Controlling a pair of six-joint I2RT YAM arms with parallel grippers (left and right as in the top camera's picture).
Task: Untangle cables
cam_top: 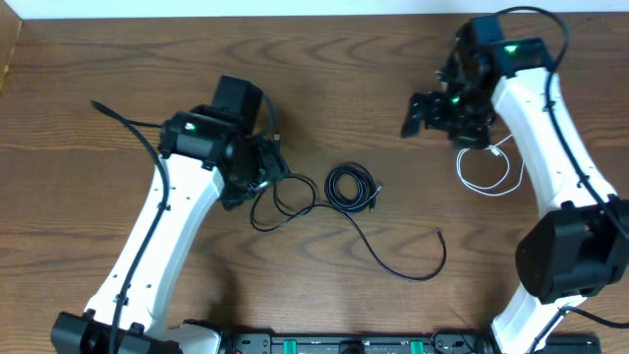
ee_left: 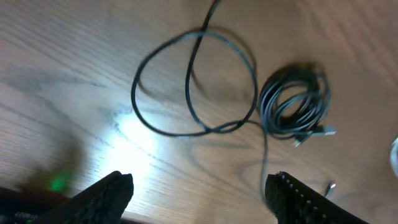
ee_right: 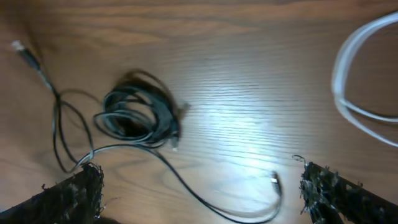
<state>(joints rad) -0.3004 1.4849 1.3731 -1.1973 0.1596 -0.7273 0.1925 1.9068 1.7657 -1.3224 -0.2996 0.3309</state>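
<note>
Lying mid-table, the coiled black cable sits just beside the long loose black cable, and the white cable rests far right. The left gripper is partly open and the right gripper has fingers spread wide, both holding nothing.

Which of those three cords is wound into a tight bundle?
The middle black cable; the long black cable sprawls loosely, and the white cable forms one open loop.

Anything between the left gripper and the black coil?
Only the loose black cable: its loop lies flat between the left gripper and the coil. Nothing else visible.
</note>
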